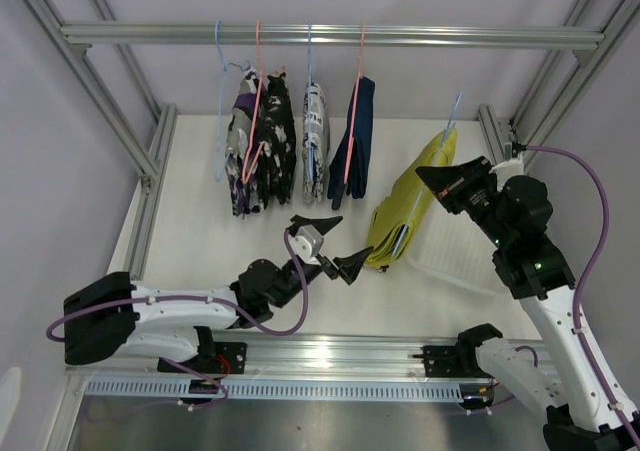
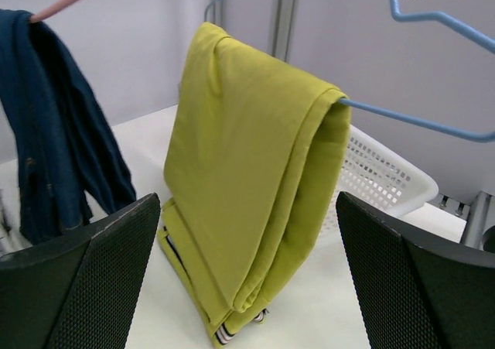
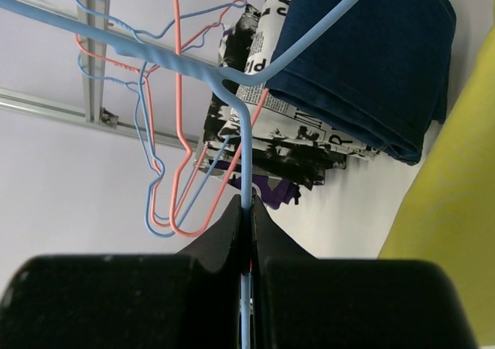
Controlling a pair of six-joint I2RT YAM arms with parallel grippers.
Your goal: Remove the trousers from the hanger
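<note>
The yellow-green trousers [image 1: 408, 211] hang folded over a blue hanger [image 1: 453, 119], off the rail and tilted, with their lower end on the table. My right gripper [image 1: 443, 178] is shut on that hanger's wire stem [image 3: 246, 171]. My left gripper [image 1: 337, 245] is open just left of the trousers' lower end. In the left wrist view they [image 2: 247, 171] stand between and beyond its fingers [image 2: 85, 279]. The navy trousers [image 1: 356, 141] and patterned trousers [image 1: 262, 146] hang from the rail [image 1: 400, 37] on pink and blue hangers.
A white perforated basket [image 1: 450, 259] lies on the table under and right of the yellow-green trousers, also in the left wrist view [image 2: 383, 171]. Metal frame posts [image 1: 150, 186] stand at both sides. Empty pink and blue hangers [image 3: 166, 171] hang at the rail's left.
</note>
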